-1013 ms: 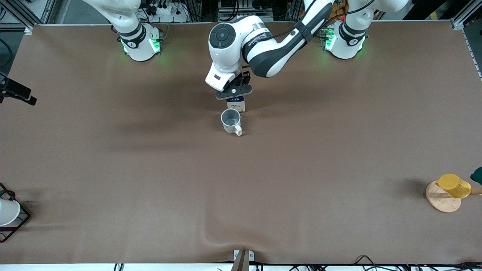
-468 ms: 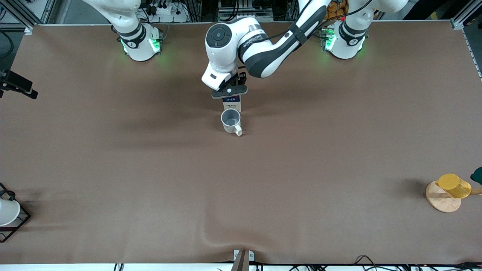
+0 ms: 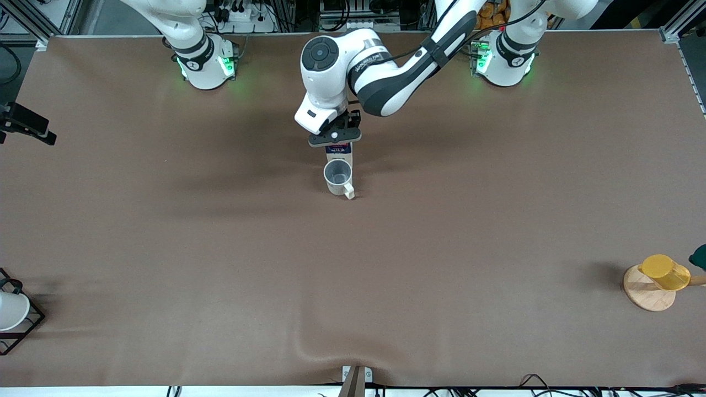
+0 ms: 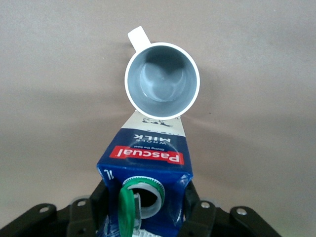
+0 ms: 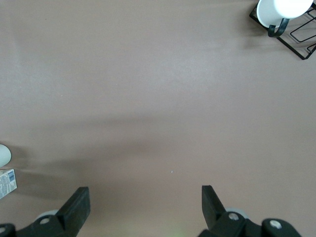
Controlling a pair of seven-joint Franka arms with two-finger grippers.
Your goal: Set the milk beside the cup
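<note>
Left gripper sits over the table centre with its jaws closed on the upper body of the milk, one finger on each side panel. Carton upright, green cap flipped open so the spout is exposed. Whether its base rests on the table or hangs just clear: cannot tell. The milk stands just beside the cup, farther from the front camera than it. In the left wrist view the carton's lower edge appears to meet the mug's rim; touching or a hair apart, not resolvable.

Right gripper is partly visible at the left edge of the front view, waiting over bare table, jaws wide apart and holding nothing.

Risks, as judged:
- Carton so close to the mug that any further travel toward it would nudge or tip the cup.
- If the base is off the surface at release, the tall narrow carton could rock and fall against the mug.
- Spout is open; a tilt could spill, if there is liquid inside (contents not visible).
- Fingers opening unevenly might drag the carton sideways.

Containers:
- cup: grey interior, looks empty
- yellow cup lying tilted on a wooden disc, near corner at the left arm's end; inside not visible
- white cup in a black wire rack, near corner at the right arm's end; contents not visible
</note>
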